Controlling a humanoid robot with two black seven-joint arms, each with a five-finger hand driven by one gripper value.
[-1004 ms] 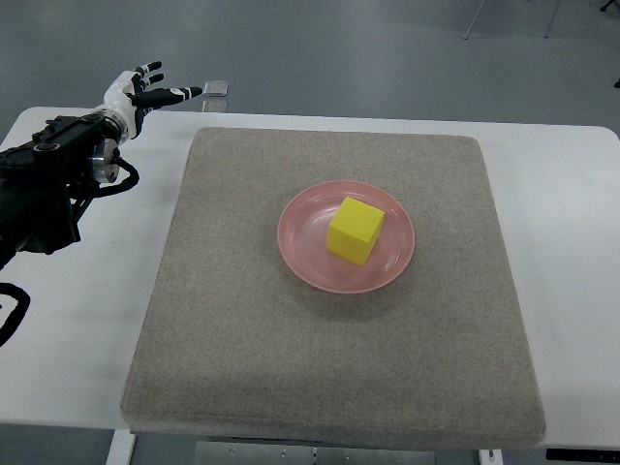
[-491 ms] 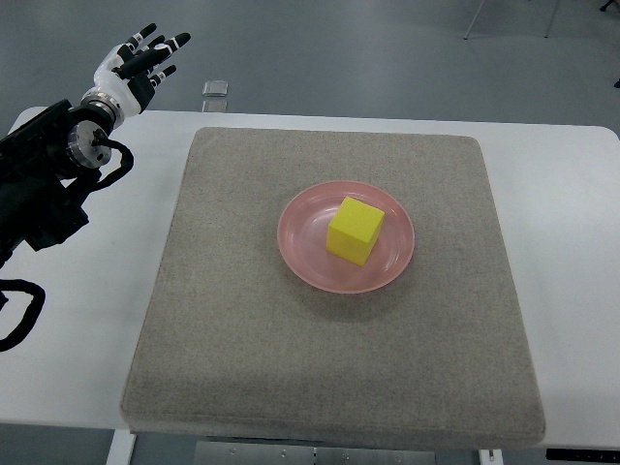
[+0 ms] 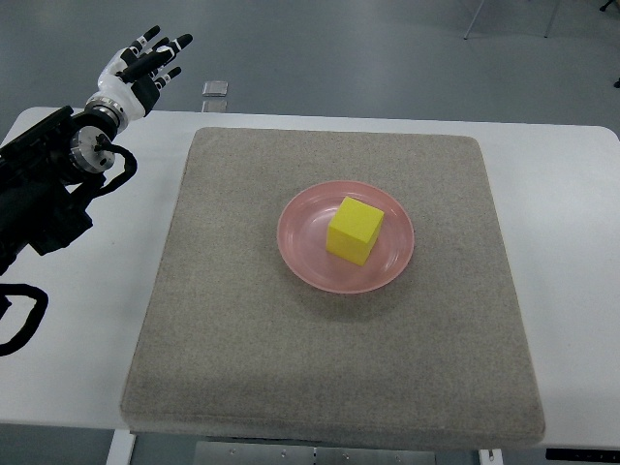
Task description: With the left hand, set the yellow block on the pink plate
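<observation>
Left hand (image 3: 139, 68) at 10 o'clock: white palm shell, black fingers white-banded; black arm, silver wrist joint, looped black cable.

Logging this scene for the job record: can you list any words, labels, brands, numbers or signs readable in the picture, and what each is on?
No readable text shows anywhere in the top view.
Yellow foam block: plain faces, no print.
Round pink plate: no marking.
Grey felt mat: no label.
White table: no sign.
Left hand, black-and-white fingers spread: no lettering visible.
Small grey square object on the floor beyond the table: too small to tell.
</observation>
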